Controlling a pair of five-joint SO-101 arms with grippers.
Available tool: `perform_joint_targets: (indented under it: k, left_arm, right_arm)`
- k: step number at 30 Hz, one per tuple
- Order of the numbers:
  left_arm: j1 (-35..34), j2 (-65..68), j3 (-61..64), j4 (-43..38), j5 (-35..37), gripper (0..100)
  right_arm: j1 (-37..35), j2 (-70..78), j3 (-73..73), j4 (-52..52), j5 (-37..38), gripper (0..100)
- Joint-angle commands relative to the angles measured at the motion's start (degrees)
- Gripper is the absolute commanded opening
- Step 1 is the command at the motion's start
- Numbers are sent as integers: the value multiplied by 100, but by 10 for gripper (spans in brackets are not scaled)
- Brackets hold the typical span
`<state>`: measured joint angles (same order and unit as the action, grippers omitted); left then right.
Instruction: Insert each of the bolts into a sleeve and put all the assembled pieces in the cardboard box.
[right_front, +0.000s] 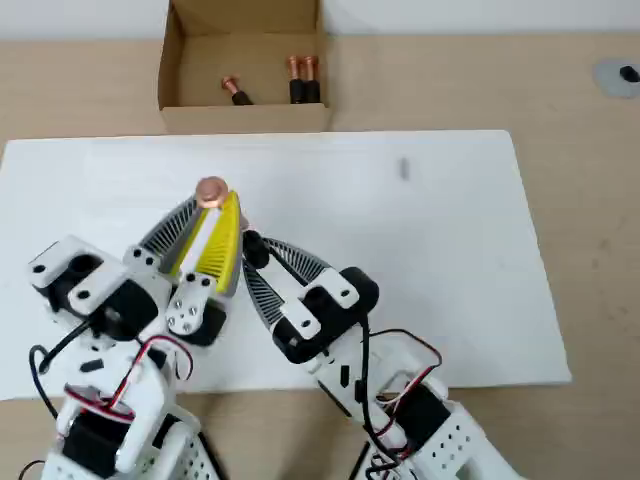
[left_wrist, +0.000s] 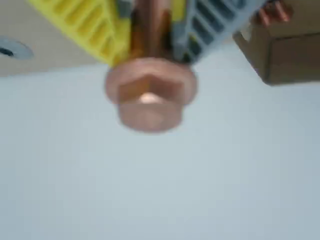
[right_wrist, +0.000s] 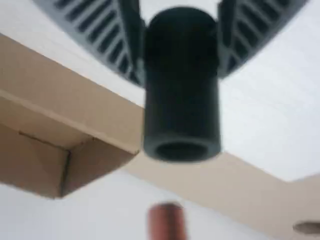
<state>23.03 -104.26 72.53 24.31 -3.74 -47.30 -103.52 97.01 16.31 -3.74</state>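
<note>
1. The left gripper (right_front: 216, 208) is hanging over the white sheet (right_front: 420, 260), its yellow finger (right_front: 226, 240) and grey finger (right_front: 172, 226) closing tight on a copper bolt (right_front: 211, 191).
2. In the left wrist view the bolt's shaft is sitting between the two fingers, and its flanged six-sided head is sticking out past the fingertips.
3. The right gripper (right_front: 254, 255) is sitting just beside the left one, a little nearer the arms' bases, with its tips angling in toward the yellow finger.
4. It is clamping a black sleeve (right_wrist: 182, 85) between two grey ribbed fingers. The sleeve's open end is poking out beyond them.
5. In the right wrist view a blurred copper shape (right_wrist: 167, 220) is showing past that open end. I cannot tell which piece it is.
6. The bolt and the sleeve are being held close together but apart, and the bolt is not inside the sleeve.
7. The cardboard box (right_front: 245, 118) is standing open on the wooden table (right_front: 580, 200), touching the far edge of the sheet.
8. Inside the box one finished piece (right_front: 236, 92) is lying tilted toward the left, while a pair of finished pieces (right_front: 304, 82) is lying side by side toward the right, their copper heads pointing at the far wall.
9. Both grippers are well short of the box.
</note>
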Motion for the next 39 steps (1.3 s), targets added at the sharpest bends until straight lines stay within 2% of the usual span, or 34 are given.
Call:
perform_joint_targets:
  k: [1, 9, 17, 28, 39]
  left_arm:
    - [-123, -31, 0, -299, -26, 6]
    - [70, -31, -44, 114, 9, 6]
    - [97, -31, -141, 202, 9, 6]
    - [105, -31, -519, 941, 26, 6]
    - [114, -31, -510, 967, 290, 6]
  right_arm:
    - [84, -532, -31, -158, 9, 10]
    - [92, -532, -22, -158, 0, 10]
    - [92, -532, -22, -158, 0, 10]
    - [92, -532, -22, -158, 0, 10]
    - [92, -532, -22, -158, 0, 10]
